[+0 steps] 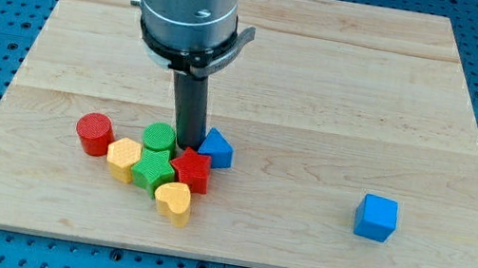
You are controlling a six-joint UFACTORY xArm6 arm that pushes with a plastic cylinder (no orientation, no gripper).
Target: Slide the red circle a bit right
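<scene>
The red circle (95, 133) is standing upright as a short cylinder with a flat round top, its red a shade lighter on top than on the side. It is sitting on the tabletop (340, 102) toward the bottom-left corner, at the left end of a cluster of blocks and just apart from the yellow block (122, 159) beside it.

The cluster is lying near the bottom edge, left of centre. A green circle (159, 137) is sitting behind a green block (153, 171), a red star (189, 169) is touching both, and a yellow heart (174, 201) is lying nearest the bottom edge. A blue triangle (217, 148) is sitting at the cluster's right end. A blue cube (375, 217) is sitting well apart, toward the bottom-right corner.

My tip (187, 148) is coming down between the green circle and the blue triangle, just behind the red star, well to the right of the red circle. The arm is carrying no gripper, only the rod
</scene>
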